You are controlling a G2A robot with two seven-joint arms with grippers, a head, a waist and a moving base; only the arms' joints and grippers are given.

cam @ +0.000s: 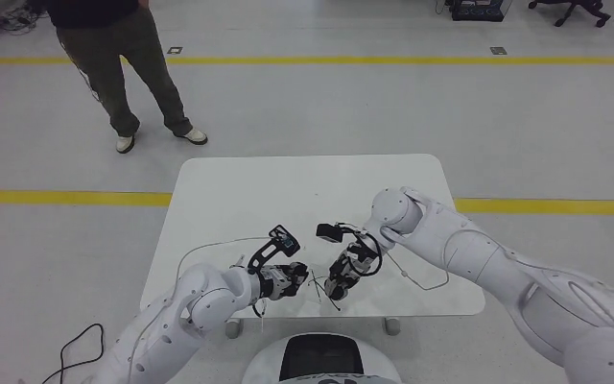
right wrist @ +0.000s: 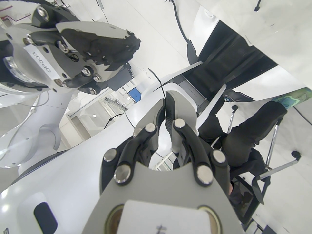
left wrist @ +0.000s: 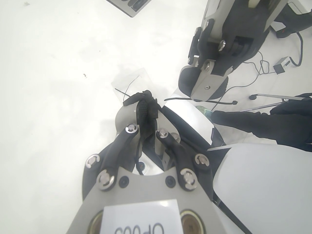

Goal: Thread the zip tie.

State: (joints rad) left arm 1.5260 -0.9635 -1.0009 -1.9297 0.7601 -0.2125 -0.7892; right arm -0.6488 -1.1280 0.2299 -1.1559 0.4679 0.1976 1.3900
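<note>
left tool (cam: 303,278) beside right tool (cam: 333,289)

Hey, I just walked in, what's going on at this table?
A robot holds its two hands close together above the near edge of the white table. The right hand is shut on a black zip tie. The left hand, just beside it, pinches a thin black strand. Nothing looks threaded yet.
</note>
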